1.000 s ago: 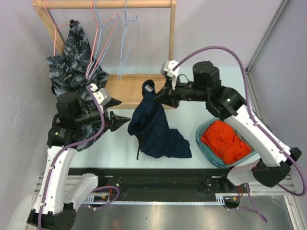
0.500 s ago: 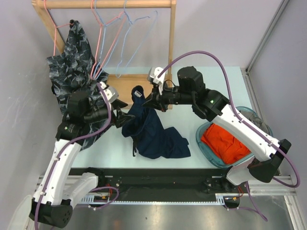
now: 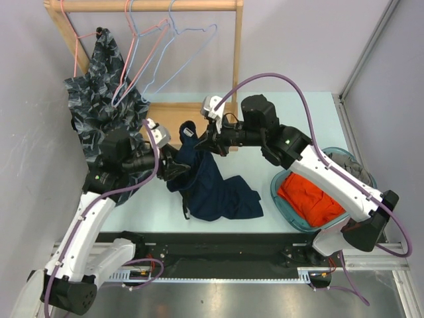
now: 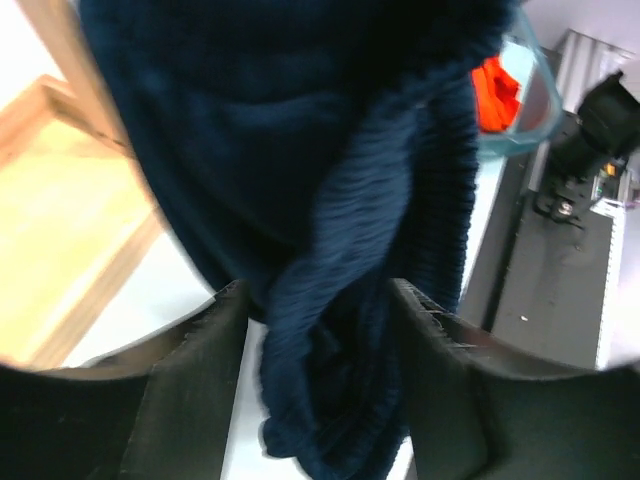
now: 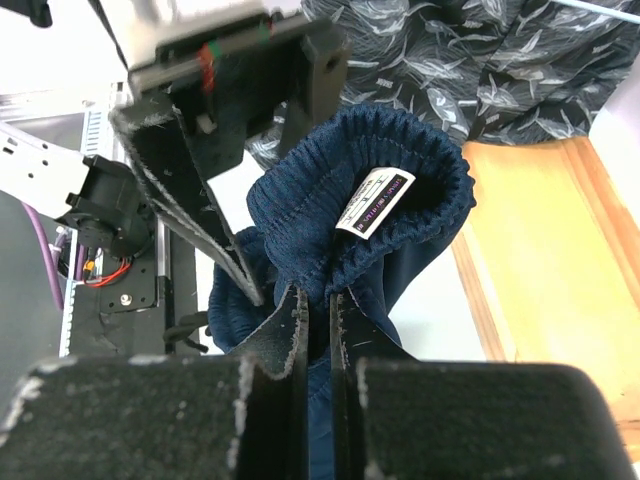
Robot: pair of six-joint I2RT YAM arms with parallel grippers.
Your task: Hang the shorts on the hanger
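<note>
- Centrally placed on the pale surface (image 3: 298, 119): the shorts (image 3: 215, 189), lifted by the waistband at the far end, lower part spread flat toward the near edge.
- Pressed together on that waistband, just under the white label (image 5: 375, 200): the right tool (image 5: 317, 305) (fabric pinched thin between the pads).
- Spread apart, one finger on either side of a ribbed fold of the same waistband: the left tool (image 4: 315, 300); a sliver of gap visible beside one finger, no firm pinch visible.
- Hooked on the wooden rail (image 3: 199, 5) at the far edge, swung at a tilt: the light-blue hanger (image 3: 185, 56), just beside the pink hangers (image 3: 140, 64), well apart from the shorts.
- Draped by the rack's left post, close behind the left arm: a leaf-print garment (image 3: 99, 93); little room on that side.
- Set at the near right, near the shorts' hem but not touching: a teal basket (image 3: 283, 199) with an orange garment (image 3: 311, 195) inside.
- Open stretch of surface at the far right, between the rack's right post and the surface's right edge.
</note>
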